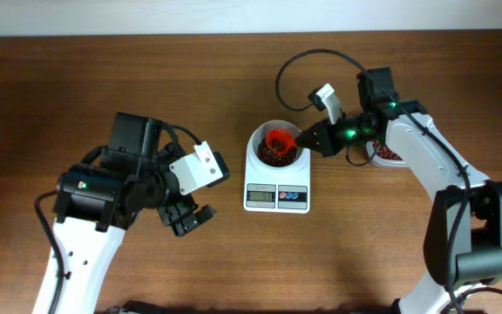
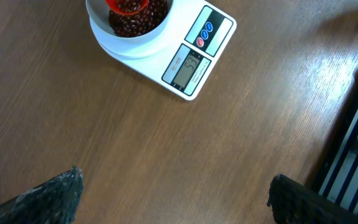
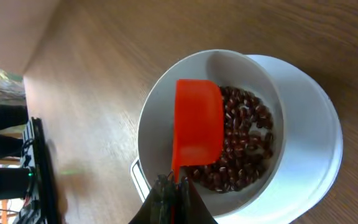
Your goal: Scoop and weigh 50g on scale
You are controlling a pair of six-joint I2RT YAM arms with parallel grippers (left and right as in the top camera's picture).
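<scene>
My right claw [image 3: 174, 198] is clenched on the thin handle of an orange-red plastic scoop [image 3: 197, 124]. The scoop is smooth and boxy with rounded corners, and I hold it over the round white bowl [image 3: 166, 93]. Inside the bowl lies a loose heap of small oval red-brown beans [image 3: 244, 146], glossy on their skins. The bowl stands on the flat white rectangular scale [image 1: 277, 197], which has a grey display and red and blue round buttons. My left claw [image 2: 174, 193] is released, its dark fingers [image 2: 48, 199] wide apart above the brown wood-grain surface [image 2: 104, 137], to the side of the scale.
</scene>
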